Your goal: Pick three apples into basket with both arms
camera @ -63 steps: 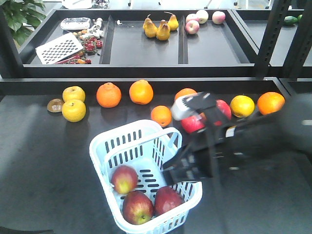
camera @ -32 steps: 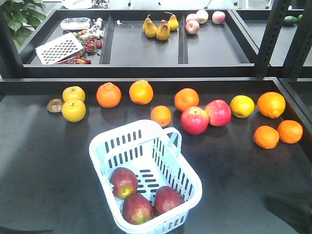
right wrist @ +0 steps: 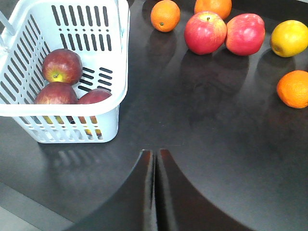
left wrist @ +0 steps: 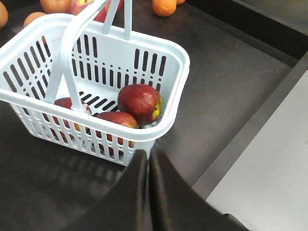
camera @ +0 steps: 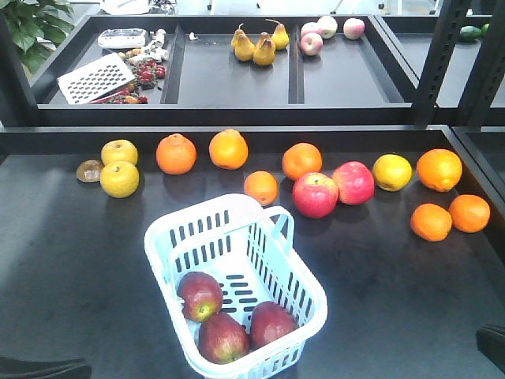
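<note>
Three dark maroon apples lie in the pale blue-white basket (camera: pixel 166 237): one (camera: pixel 200 295) at its left, one (camera: pixel 223 338) at the front, one (camera: pixel 272 323) at the right. The left wrist view shows the basket (left wrist: pixel 173 57) with the apples inside. My left gripper (left wrist: pixel 149 155) is shut and empty, just outside the basket's near corner. The right gripper (right wrist: pixel 155 153) is shut and empty over bare table, right of the basket (right wrist: pixel 120 53) with its apples (right wrist: pixel 61 65). In the front view only dark arm parts show at the bottom corners.
Two brighter red apples (camera: pixel 315 194) (camera: pixel 354 182) lie behind the basket among several oranges (camera: pixel 261 188) and yellow fruit (camera: pixel 392 171). The back shelf holds pears (camera: pixel 256 43), apples (camera: pixel 326 30) and a grater (camera: pixel 96 77). A black upright post (camera: pixel 438 63) stands at the right.
The right arm, which reached over the basket a second ago, has drawn back to the bottom right corner of the front view. The third apple rolled slightly and settled in the basket.
</note>
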{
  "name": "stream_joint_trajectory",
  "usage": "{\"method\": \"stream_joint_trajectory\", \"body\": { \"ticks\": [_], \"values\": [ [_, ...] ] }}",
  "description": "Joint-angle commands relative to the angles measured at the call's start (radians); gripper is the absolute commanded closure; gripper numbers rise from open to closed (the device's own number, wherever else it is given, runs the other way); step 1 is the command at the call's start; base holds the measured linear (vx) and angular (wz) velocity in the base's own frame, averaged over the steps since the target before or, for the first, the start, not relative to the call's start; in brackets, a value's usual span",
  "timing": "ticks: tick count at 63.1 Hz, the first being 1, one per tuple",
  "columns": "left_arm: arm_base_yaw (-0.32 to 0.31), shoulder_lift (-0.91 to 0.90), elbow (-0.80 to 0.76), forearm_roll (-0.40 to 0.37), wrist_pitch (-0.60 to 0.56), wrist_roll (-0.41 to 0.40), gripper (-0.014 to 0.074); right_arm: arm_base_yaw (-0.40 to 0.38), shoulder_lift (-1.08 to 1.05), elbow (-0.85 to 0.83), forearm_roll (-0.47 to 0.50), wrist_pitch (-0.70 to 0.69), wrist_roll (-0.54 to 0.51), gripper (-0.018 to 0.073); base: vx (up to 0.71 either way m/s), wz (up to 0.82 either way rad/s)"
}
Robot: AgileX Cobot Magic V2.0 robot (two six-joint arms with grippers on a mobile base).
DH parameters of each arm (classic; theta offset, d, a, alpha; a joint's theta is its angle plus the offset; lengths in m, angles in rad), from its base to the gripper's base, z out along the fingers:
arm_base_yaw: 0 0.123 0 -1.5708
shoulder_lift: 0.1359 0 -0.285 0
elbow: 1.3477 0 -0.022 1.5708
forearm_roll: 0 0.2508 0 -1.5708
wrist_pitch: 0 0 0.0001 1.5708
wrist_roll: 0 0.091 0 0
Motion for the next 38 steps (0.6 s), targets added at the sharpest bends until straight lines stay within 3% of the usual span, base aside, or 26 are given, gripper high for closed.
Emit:
{"method": "stream_joint_trajectory", "body": {
  "ticks": [1, 38],
  "values": [
    [0.001, 0.003, -0.024, -0.025, -0.063, -0.005, 0.0603, -0.004, 0.005, -0.025, -0.017, -0.067, 0.0, 0.0561, 0.0, 0.0],
    [0.001, 0.003, -0.024, -0.021, -0.079, -0.006, 0.0603, -0.004, 0.005, -0.025, -0.017, -0.067, 0.0, 0.0561, 0.0, 0.0]
  ]
}}
